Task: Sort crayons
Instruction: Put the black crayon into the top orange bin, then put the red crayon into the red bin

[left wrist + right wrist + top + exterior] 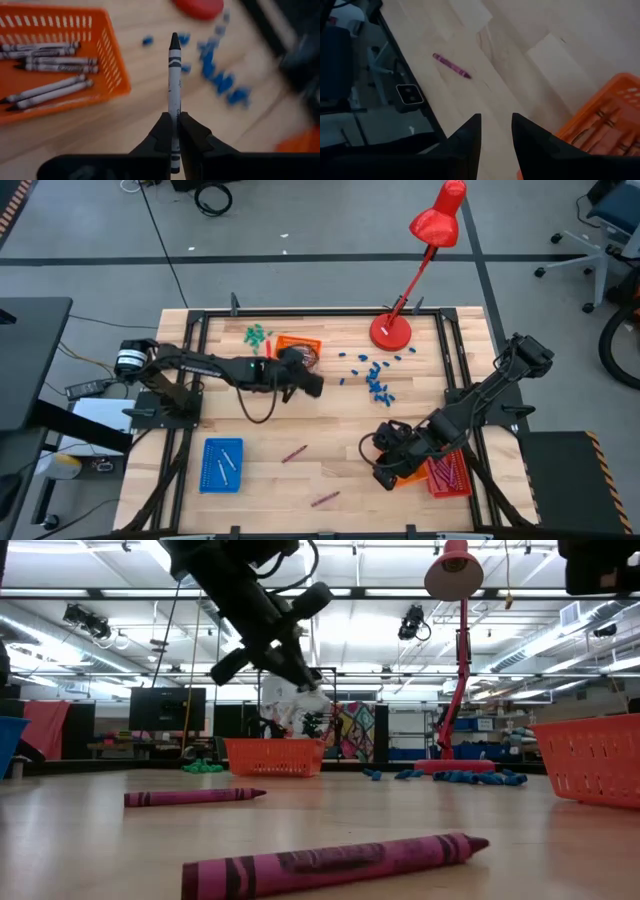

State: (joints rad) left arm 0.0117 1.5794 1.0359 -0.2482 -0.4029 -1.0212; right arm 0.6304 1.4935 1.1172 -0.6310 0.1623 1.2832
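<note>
- Left tool (174, 131) clamped on a grey-white crayon (174, 85), hovering just beside the far orange basket (111, 65), tip pointing past its rim.
- Best carried over the basket, turned to lie along the like crayons inside, lowered close, then released; likely to bounce out if dropped from high.
- Right tool (496, 131) empty, fingers parted, next to the near orange basket (620, 100).
- Magenta crayons (335, 861) loose on the tabletop (300, 480), well apart.

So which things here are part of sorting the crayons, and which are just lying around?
Part of the job:
- white crayon held in left tool
- orange basket of white crayons
- two purple crayons on the table
- blue tray
- right tool, open, by another orange basket

Lying about:
- red lamp
- blue pieces
- green pieces
</note>
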